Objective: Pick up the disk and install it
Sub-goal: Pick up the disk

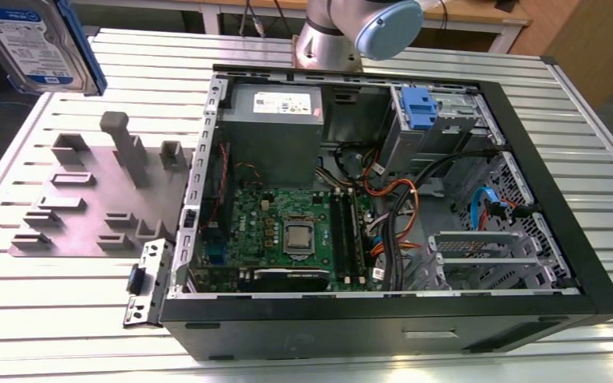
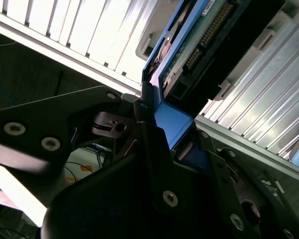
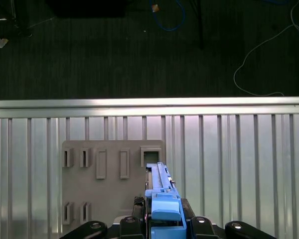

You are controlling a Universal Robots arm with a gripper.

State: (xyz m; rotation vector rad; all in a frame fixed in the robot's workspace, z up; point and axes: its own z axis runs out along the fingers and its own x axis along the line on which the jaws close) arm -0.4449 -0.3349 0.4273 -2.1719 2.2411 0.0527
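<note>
The disk (image 1: 35,40), silver-grey with a blue-and-white label and a blue bracket, hangs in the air at the exterior view's upper left, above the table's far left corner. In the first wrist view the disk (image 3: 162,191) appears edge-on over the grey slotted holder (image 3: 112,174), with my gripper (image 3: 164,221) shut on it and black fingers (image 3: 134,221) on either side. In the second wrist view the disk (image 2: 204,35) and its blue bracket (image 2: 172,117) sit between the black fingers (image 2: 154,149).
An open computer case (image 1: 562,207) lies on the slatted metal table (image 1: 51,319), with a grey power-supply box (image 1: 274,104) and a blue clip (image 1: 418,108) in its far bay. The grey holder (image 1: 93,199) stands left of the case. The arm's base (image 1: 338,36) is behind it.
</note>
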